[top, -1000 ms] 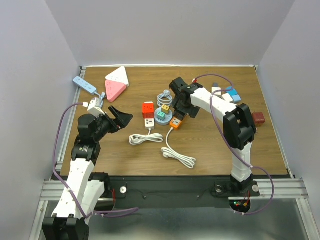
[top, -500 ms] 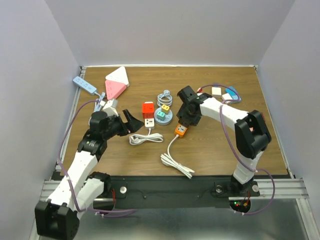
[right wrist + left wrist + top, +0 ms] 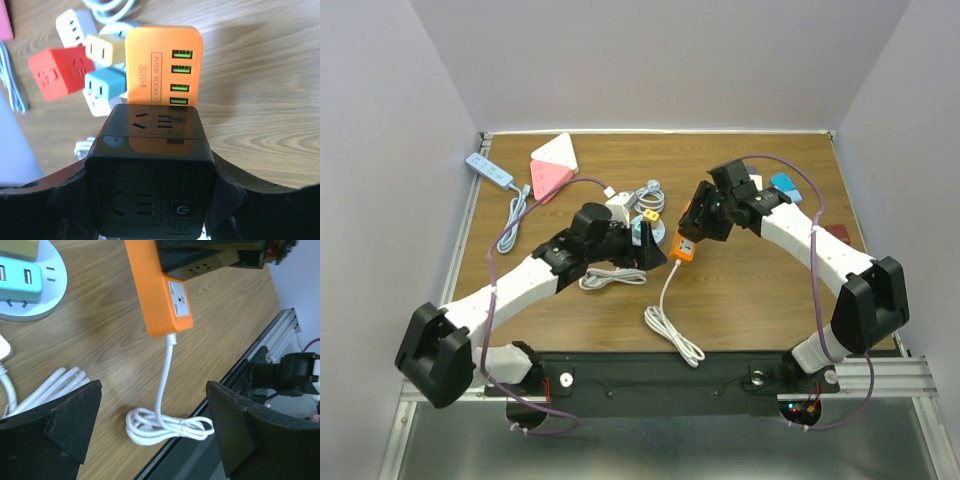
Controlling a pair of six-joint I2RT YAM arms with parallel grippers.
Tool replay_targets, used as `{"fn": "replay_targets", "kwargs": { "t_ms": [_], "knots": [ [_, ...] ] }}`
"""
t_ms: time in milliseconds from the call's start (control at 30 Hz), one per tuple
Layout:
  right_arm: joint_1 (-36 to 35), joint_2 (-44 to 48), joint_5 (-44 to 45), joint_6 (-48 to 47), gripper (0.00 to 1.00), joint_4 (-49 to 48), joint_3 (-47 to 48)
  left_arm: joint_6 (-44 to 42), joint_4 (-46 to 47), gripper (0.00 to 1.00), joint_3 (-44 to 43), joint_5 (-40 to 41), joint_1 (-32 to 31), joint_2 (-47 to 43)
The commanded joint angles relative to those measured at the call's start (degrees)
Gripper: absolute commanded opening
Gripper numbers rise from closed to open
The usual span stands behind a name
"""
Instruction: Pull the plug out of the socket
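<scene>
I see the left arm (image 3: 520,290) stretched low from the near-left corner of the counter (image 3: 770,300), running diagonally to the middle. The left claw (image 3: 645,245) sits at the end of it, pointing right. In the left wrist view the left claw (image 3: 152,387) is spread wide, and its two fingers (image 3: 60,425) grip nothing.

The right arm (image 3: 810,245) rises from the near-right corner with its elbow near the right edge. Its forearm angles back and left toward the middle. The right claw (image 3: 700,222) points left. In the right wrist view its fingers (image 3: 65,200) press on both sides of a black cube (image 3: 152,145).

The two claws are near each other but apart.
</scene>
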State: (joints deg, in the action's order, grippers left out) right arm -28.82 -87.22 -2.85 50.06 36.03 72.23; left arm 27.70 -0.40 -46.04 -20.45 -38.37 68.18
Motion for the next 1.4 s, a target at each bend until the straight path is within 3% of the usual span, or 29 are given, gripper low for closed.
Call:
{"fn": "replay_targets", "kwargs": {
  "t_ms": [0, 200, 567, 700, 767, 800, 900, 933, 1000, 1367],
  "knots": [
    [0.0, 2.0, -6.9, -2.2, 0.00, -5.6, -1.6, 0.1, 5.6, 0.97, -3.0, 2.4, -2.2, 4.0],
    [0.0, 2.4, -8.7, -2.5, 0.00, -7.5, -2.8, 1.4, 10.2, 0.99, -4.7, 5.7, -3.7, 9.8],
    [0.0, 1.5, -10.9, -1.5, 0.00, -10.3, -3.0, 3.1, 16.6, 0.99, -5.5, 3.2, -4.7, 17.1],
    [0.0, 1.7, -11.9, 0.1, 0.00, -12.1, -3.8, 3.8, 17.0, 0.87, -5.6, 4.4, -4.9, 18.4],
    [-0.1, 1.5, -12.9, 0.8, 0.01, -12.6, -3.9, 3.8, 17.8, 0.70, -5.6, 4.6, -4.9, 18.9],
    [0.0, 1.4, -13.1, 1.4, 0.00, -12.7, -4.0, 3.9, 18.2, 0.56, -5.5, 4.8, -4.9, 19.0],
    [0.0, 1.6, -13.0, 1.5, 0.01, -12.9, -4.5, 4.6, 19.7, 0.33, -5.2, 5.2, -5.0, 19.0],
    [0.0, 1.8, -12.7, 1.8, 0.00, -12.8, -4.7, 4.7, 19.7, 0.14, -5.1, 6.0, -4.9, 19.1],
    [-0.1, 2.2, -11.8, 2.3, 0.00, -12.8, -5.4, 5.2, 19.7, 0.00, -5.2, 6.6, -4.9, 19.7],
    [1.0, 8.6, -5.2, 5.8, 0.00, -12.7, -6.9, 8.3, 16.0, 0.00, -7.1, 11.2, -4.9, 27.8]
  ]
}}
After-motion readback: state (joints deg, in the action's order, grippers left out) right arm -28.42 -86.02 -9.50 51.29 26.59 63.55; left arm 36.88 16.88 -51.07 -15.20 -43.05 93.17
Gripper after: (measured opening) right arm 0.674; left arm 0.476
